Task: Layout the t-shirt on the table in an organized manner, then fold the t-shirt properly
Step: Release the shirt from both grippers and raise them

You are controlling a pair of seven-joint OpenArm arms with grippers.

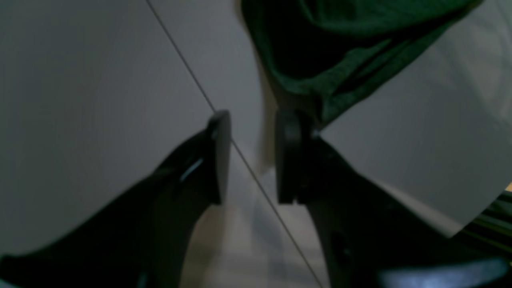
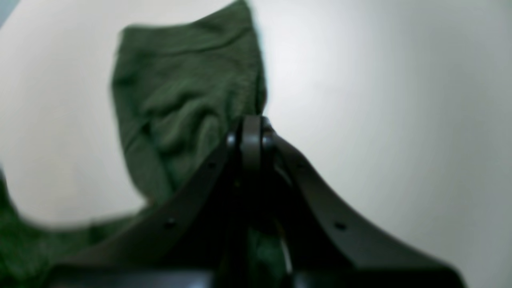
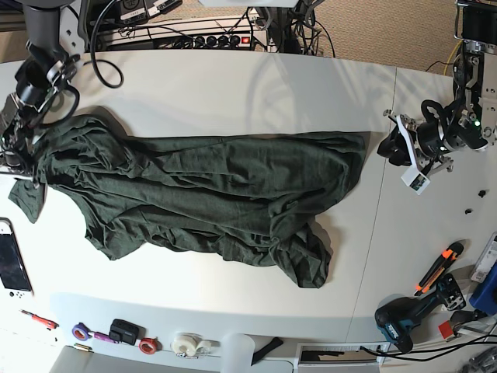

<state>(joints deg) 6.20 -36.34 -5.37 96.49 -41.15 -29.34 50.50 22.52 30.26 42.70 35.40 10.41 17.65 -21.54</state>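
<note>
Looking at the t-shirt (image 3: 210, 198), we've got it spread wrinkly across the worktop (image 3: 233, 93), reaching toward the left edge. Our right fingers (image 2: 252, 136) are pinched closed right at a sleeve there. Left fingers (image 1: 252, 156) are parted, holding nothing, just beside the shirt's other end.

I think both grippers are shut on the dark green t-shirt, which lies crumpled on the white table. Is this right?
Not quite. Only the right gripper is shut on the t-shirt. The left wrist view shows the left gripper open, holding nothing, beside the shirt's edge. The shirt does lie crumpled on the white table.
</note>
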